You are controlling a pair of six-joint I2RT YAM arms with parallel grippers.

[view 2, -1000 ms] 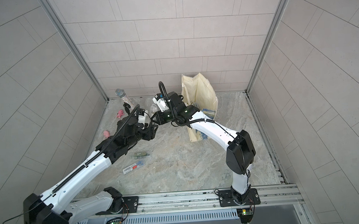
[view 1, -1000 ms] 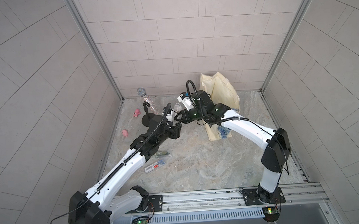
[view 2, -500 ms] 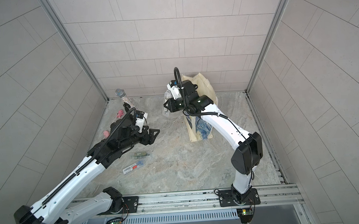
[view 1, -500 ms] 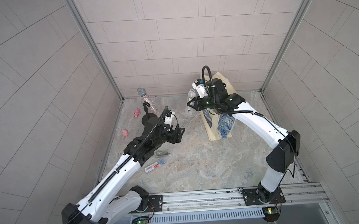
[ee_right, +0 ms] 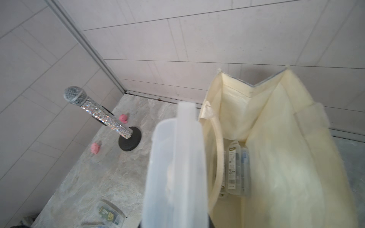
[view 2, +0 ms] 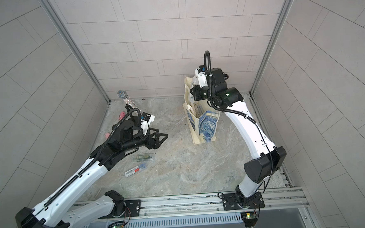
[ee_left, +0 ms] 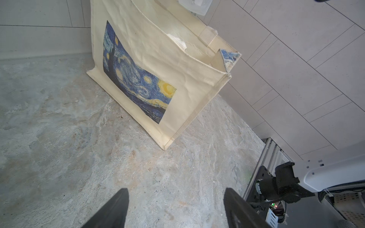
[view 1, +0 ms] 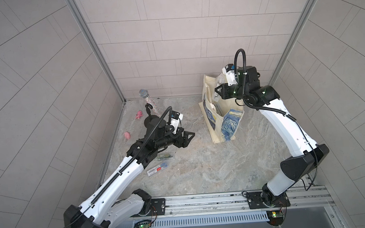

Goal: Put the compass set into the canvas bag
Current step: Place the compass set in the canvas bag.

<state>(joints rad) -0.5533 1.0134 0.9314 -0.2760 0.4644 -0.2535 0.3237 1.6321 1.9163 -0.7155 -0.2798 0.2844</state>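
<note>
In a top view, L to R: at 10 o'clock on the table a glitter microphone leans in its stand, with two pink toys near it. The left claw hovers at abt 9. Its jaws are wide w/ nothing in them, and it points at the canvas bag but is well apart from it. Under that arm, at 8, lie spare clear cases (not the one in hand). At 1 o'clock the bag stands open. The right claw sits over its mouth, pinched tight on the compass set, a frosted plastic case held end-down.

Risks, as I judge them:
- **Missed drop:** in the right wrist view the case hangs over the bag's near rim and handle, not squarely over the opening. Let go here and it may catch the rim or strap and tip out onto the table.
- **Soft bag:** nothing braces the cloth walls, so a nudge from the claw going down could fold a side in or topple the bag.
- **Less room:** at least two packs already lie inside.
- **Early slip:** the smooth plastic could slide out of the grip.
</note>
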